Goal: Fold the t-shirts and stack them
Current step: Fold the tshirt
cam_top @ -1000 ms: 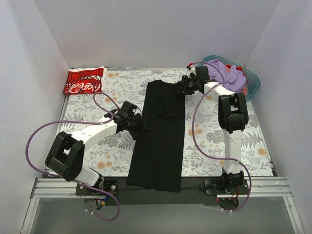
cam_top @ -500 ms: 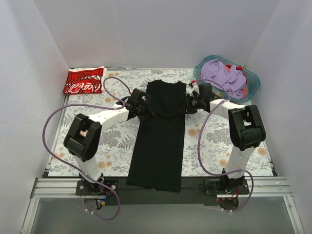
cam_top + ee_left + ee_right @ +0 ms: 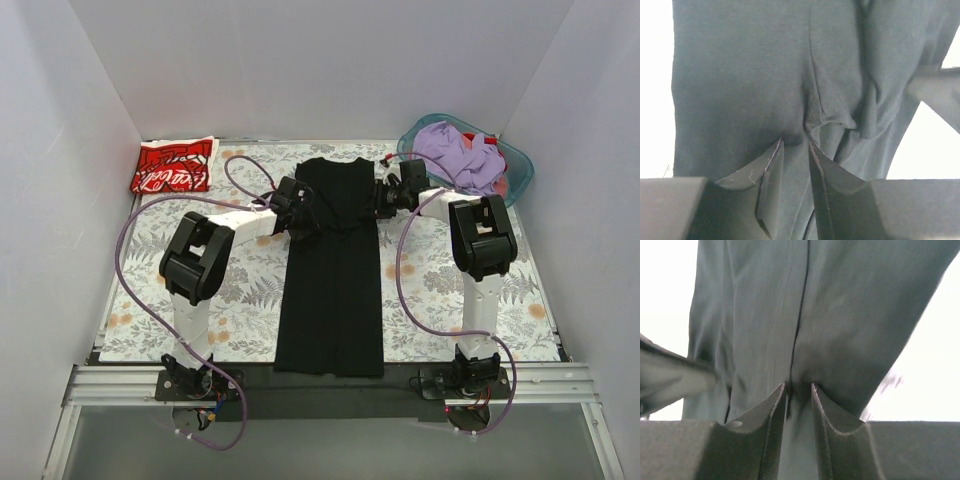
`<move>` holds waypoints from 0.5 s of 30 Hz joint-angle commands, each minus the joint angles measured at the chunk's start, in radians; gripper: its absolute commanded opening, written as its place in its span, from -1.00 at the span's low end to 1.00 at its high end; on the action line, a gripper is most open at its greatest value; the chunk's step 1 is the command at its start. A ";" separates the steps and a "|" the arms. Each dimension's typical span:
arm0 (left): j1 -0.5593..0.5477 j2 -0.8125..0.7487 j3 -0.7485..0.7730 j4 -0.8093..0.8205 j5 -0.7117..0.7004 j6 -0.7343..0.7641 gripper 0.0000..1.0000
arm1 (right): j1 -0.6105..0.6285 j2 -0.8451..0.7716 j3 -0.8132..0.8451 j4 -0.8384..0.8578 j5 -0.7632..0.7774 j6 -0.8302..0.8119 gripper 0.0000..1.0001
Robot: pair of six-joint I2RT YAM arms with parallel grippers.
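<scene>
Both claws have swung in and the black t-shirt (image 3: 332,290) lies straighter down the counter (image 3: 240,300), long axis near-to-far. I've got the left claw (image 3: 795,145) and right claw (image 3: 798,386) each pinching it near its far end, one per side, so I'd fold toward the near edge

Black tee (image 3: 330,290) narrow strip ctr, red tee (image 3: 174,165) far-left
</scene>
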 commanded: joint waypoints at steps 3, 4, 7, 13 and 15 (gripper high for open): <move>0.012 0.030 0.057 0.012 -0.003 -0.010 -0.40 | -0.028 0.121 0.230 -0.052 0.056 -0.081 -0.31; 0.020 0.029 0.069 0.015 -0.009 -0.008 -0.35 | -0.028 0.140 0.303 -0.084 0.052 -0.083 -0.30; 0.037 0.009 0.106 0.015 -0.026 0.006 -0.24 | -0.029 0.135 0.376 -0.123 0.023 -0.080 -0.28; 0.047 -0.196 0.056 0.020 0.003 0.099 0.37 | -0.029 -0.115 0.156 -0.175 0.084 -0.092 -0.21; 0.041 -0.264 -0.013 0.003 -0.008 0.122 0.38 | -0.026 -0.245 0.056 -0.195 0.107 -0.087 -0.19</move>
